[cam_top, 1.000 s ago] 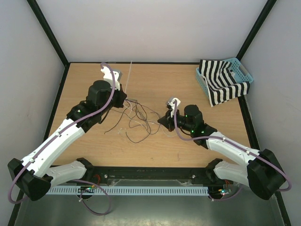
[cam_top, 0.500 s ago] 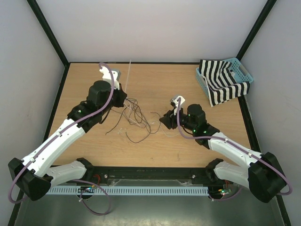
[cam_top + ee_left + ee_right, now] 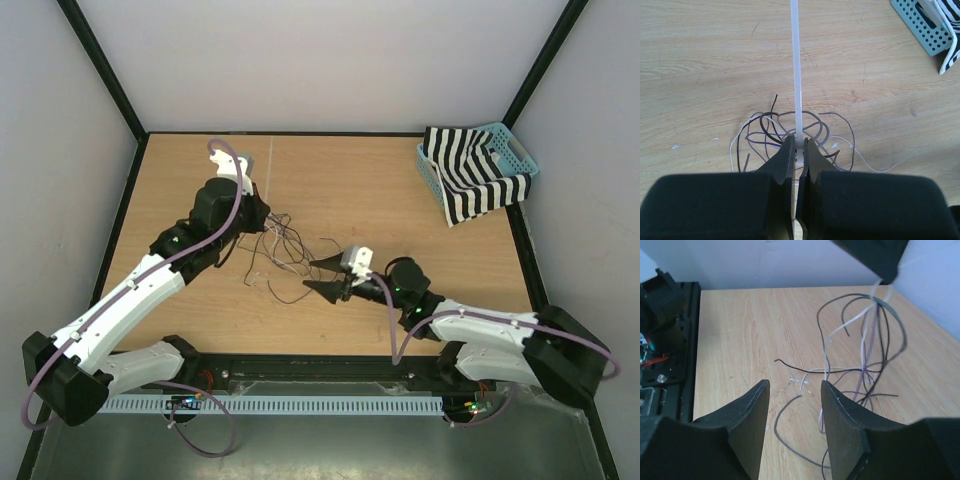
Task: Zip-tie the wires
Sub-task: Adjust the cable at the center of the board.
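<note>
The zip tie [image 3: 796, 70] is a pale strip running straight away from my left gripper [image 3: 799, 146], which is shut on its near end. The wires [image 3: 812, 131] loop around that same end, right at the fingertips. From above, my left gripper [image 3: 262, 216] sits at the left side of the wires [image 3: 290, 252], whose dark strands trail over the wood. My right gripper [image 3: 321, 276] hangs in the air just right of them, pointing left, open and empty. In the right wrist view its fingers [image 3: 760, 395] frame bare wood and loose strand ends, with the wires [image 3: 867, 355] hanging to the upper right.
A teal basket [image 3: 525, 158] holding a black-and-white striped cloth [image 3: 470, 180] stands at the back right corner. Black frame rails border the table [image 3: 400, 190]. The base rail [image 3: 665, 350] shows at the left of the right wrist view.
My right gripper has opened and swung up and to the left, toward the near side of the wires. My left gripper kept its grip and shifted slightly, drawing the strands closer.
</note>
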You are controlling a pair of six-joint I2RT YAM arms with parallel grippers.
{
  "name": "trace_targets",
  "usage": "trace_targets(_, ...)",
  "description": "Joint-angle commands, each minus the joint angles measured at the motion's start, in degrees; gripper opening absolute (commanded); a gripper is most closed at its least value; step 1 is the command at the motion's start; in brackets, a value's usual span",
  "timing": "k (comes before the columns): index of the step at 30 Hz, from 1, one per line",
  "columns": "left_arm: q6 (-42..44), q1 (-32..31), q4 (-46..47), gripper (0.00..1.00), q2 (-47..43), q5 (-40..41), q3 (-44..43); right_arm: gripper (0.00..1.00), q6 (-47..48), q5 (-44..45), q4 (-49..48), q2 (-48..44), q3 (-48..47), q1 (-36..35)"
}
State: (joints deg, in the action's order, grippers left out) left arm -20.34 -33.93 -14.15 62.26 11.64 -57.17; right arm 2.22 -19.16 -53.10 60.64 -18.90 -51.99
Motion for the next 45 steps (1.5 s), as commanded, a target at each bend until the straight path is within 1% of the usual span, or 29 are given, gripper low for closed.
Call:
trace_targets(1,-1.15,0.31,2.58,0.00,-0.41,0.42,0.19,0.55,8.77,1.02,-13.30,8.14,-3.96,-5.30)
trace_targets(4,-1.47,0.22,2.61,0.00,-0.62,-0.19,0.51,0.55,12.78,2.50,-18.07,15.01,-6.24,-8.40)
trace_targets(7,-1.80,0.03,2.61,0.00,-0.72,-0.72,0.79,0.55,14.31,2.76,-21.88,21.61,-9.32,-9.29)
trace_targets(15,-2.20,-0.34,2.60,0.00,-1.53,-0.74,1.33,0.56,18.51,4.62,-24.53,35.37,-18.20,-9.44)
trace_targets(21,-2.32,-0.61,2.57,0.00,-2.55,-0.61,1.68,0.58,17.25,8.39,-27.01,43.38,-23.54,-9.03)
trace_targets(27,-2.38,-0.79,2.60,0.00,-3.00,-0.89,1.95,0.59,16.09,12.41,-30.47,48.32,-26.20,-8.18)
trace_targets(31,-2.38,-0.87,2.58,0.00,-3.20,-0.92,2.06,0.57,15.32,14.07,-31.93,50.57,-27.39,-7.06)
trace_targets(36,-2.66,-1.00,2.63,0.00,-3.12,-1.26,2.10,0.55,14.59,14.80,-32.24,52.60,-29.17,-5.97)
trace_targets(45,-3.37,-1.44,3.06,0.00,-2.76,-1.62,2.06,0.53,14.01,14.29,-32.55,55.83,-31.71,-5.49)
